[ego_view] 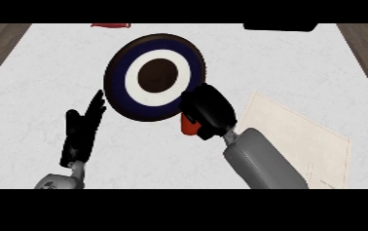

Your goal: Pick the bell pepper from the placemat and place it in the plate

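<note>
A round plate (155,76) with a dark blue rim, a white ring and a brown centre lies on the white counter. My right hand (208,110) hovers at the plate's lower right edge, fingers curled round a red bell pepper (188,125), of which only a small part shows below the hand. The beige placemat (302,137) lies to the right, partly under my right forearm. My left hand (82,127) rests open at the lower left, fingers pointing up, just left of the plate.
A red object (111,25) sits at the counter's far edge, upper left. A black object (280,27) shows at the far edge, upper right. Wooden floor borders the counter on both sides.
</note>
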You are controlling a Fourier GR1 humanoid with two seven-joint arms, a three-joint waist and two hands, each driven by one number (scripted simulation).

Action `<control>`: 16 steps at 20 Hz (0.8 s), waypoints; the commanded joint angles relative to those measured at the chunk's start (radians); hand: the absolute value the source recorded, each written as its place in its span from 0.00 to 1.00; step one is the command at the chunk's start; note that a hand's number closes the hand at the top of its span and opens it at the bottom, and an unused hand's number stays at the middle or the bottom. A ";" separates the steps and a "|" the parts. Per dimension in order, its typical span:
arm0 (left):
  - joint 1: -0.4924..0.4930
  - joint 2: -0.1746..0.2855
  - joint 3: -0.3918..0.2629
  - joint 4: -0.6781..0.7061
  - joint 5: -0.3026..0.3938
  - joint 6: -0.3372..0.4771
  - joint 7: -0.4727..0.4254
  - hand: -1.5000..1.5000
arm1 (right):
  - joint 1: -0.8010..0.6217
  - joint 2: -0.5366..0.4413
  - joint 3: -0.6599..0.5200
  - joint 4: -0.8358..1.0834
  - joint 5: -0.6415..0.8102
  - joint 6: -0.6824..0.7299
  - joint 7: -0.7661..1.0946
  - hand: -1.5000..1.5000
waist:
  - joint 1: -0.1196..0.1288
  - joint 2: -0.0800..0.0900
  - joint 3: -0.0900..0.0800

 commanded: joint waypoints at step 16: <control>-0.070 0.002 0.039 0.032 -0.010 -0.010 0.019 0.50 | -0.502 0.063 0.307 -0.040 -0.015 -0.228 1.123 1.00 | -0.002 0.024 0.010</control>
